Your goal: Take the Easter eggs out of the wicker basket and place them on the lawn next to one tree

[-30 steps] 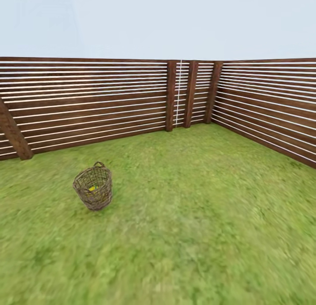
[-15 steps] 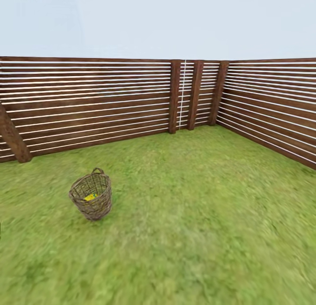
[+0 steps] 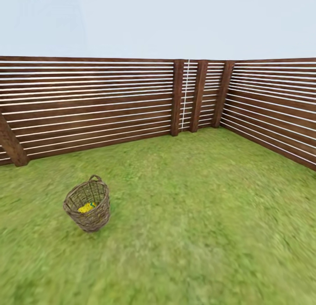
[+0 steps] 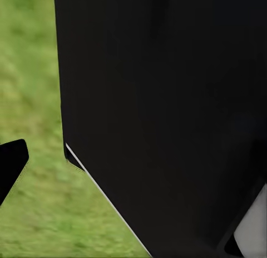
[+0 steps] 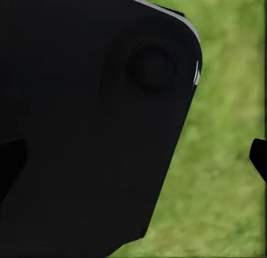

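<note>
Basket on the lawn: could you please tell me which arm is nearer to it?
Left, probably: the basket sits left of centre ahead, on the left arm's side, farther from the right arm.

The mottled green grass lawn (image 3: 197,217) runs back to a brown horizontal-slat wooden fence (image 3: 87,103) at far and right. One small round brown woven wicker basket (image 3: 87,207) stands on it, near left.

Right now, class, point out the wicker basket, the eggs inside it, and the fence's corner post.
wicker basket (image 3: 94,219): head view, on its woven outer wall.
Easter eggs (image 3: 86,207): head view, on the yellow patch inside the basket.
fence corner post (image 3: 177,98): head view, on the middle of the upright post.
</note>
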